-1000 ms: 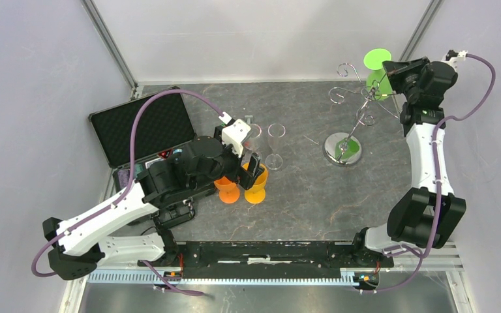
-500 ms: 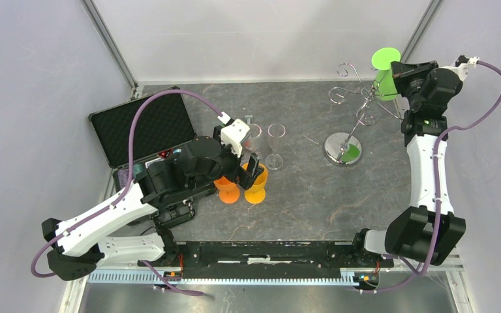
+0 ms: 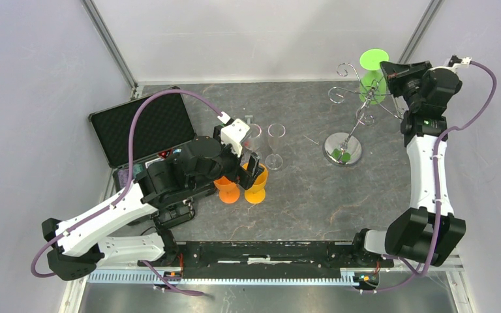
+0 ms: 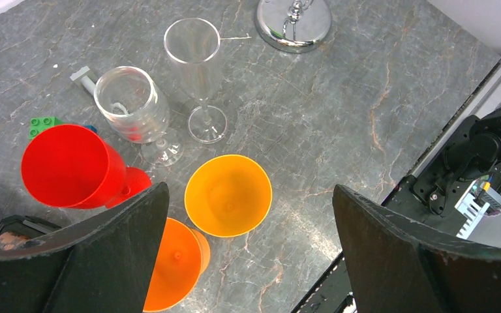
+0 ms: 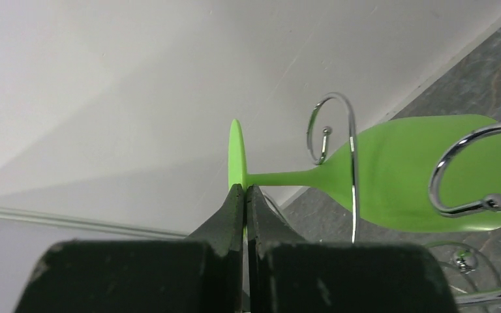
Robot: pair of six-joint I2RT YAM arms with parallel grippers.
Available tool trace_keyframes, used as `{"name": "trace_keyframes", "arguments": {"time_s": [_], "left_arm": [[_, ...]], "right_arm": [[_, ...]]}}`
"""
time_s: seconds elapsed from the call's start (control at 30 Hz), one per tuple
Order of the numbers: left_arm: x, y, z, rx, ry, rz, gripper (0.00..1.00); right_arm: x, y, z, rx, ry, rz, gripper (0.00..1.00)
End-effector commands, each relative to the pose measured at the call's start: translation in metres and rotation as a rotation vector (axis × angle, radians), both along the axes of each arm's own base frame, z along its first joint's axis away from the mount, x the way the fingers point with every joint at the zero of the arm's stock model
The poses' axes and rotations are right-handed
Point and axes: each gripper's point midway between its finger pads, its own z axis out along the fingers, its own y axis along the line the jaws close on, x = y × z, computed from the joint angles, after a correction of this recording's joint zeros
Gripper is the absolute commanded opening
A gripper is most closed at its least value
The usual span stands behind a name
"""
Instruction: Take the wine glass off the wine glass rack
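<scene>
The wine glass is bright green (image 3: 373, 83), hanging foot-up at the wire rack's (image 3: 363, 107) right side, above the rack's round shiny base (image 3: 343, 149). My right gripper (image 3: 391, 70) is shut on the edge of the glass's flat foot (image 3: 374, 59). In the right wrist view the gripper (image 5: 244, 192) pinches the foot (image 5: 236, 153) edge-on, and two curled rack arms (image 5: 339, 124) cross in front of the stem and bowl (image 5: 398, 176). My left gripper (image 3: 251, 163) is open and empty, above the orange glasses (image 4: 228, 194).
Two clear glasses (image 3: 274, 143) and two orange ones (image 3: 256, 187) stand mid-table, with a red one (image 4: 65, 166) beside them. An open black case (image 3: 145, 127) lies at the left. The rack's base (image 4: 293, 23) also shows in the left wrist view. Walls stand close behind the rack.
My right gripper swung the green glass slightly right, then back left toward the rack's pole. The left arm has not moved.
</scene>
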Motion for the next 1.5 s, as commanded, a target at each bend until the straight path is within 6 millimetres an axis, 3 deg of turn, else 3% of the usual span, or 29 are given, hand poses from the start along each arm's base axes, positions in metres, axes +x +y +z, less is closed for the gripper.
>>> {"name": "trace_keyframes", "arguments": {"time_s": [0.0, 0.23, 0.4, 0.57, 0.73, 1.03, 1.17, 1.27, 1.47], "left_arm": [[0.001, -0.006, 0.016, -0.074, -0.011, 0.007, 1.0], [0.002, -0.007, 0.015, -0.073, -0.007, 0.008, 1.0], [0.002, -0.009, 0.014, -0.071, -0.003, 0.006, 1.0], [-0.001, -0.01, 0.02, -0.11, -0.008, -0.009, 1.0], [-0.002, -0.009, 0.027, -0.16, -0.014, 0.0, 1.0], [-0.002, -0.019, 0.057, -0.387, 0.093, -0.023, 1.0], [0.004, -0.022, 0.076, -0.571, 0.207, -0.099, 1.0], [0.011, -0.021, 0.093, -0.69, 0.262, -0.144, 1.0], [0.021, -0.028, 0.118, -0.791, 0.271, -0.191, 1.0]], "right_arm": [[0.001, 0.02, 0.028, 0.042, -0.12, 0.1, 0.0], [0.008, 0.024, 0.034, 0.055, -0.176, 0.137, 0.0], [0.009, 0.03, 0.051, 0.051, -0.298, 0.183, 0.0], [0.002, 0.027, 0.07, -0.021, -0.479, 0.162, 0.0], [-0.014, 0.044, 0.095, -0.029, -0.666, 0.277, 0.0], [-0.068, 0.074, 0.147, -0.124, -0.848, 0.398, 0.0], [-0.107, 0.089, 0.17, -0.119, -0.911, 0.456, 0.0], [-0.139, 0.102, 0.179, -0.097, -0.94, 0.502, 0.0], [-0.197, 0.125, 0.174, -0.042, -0.953, 0.593, 0.0]]}}
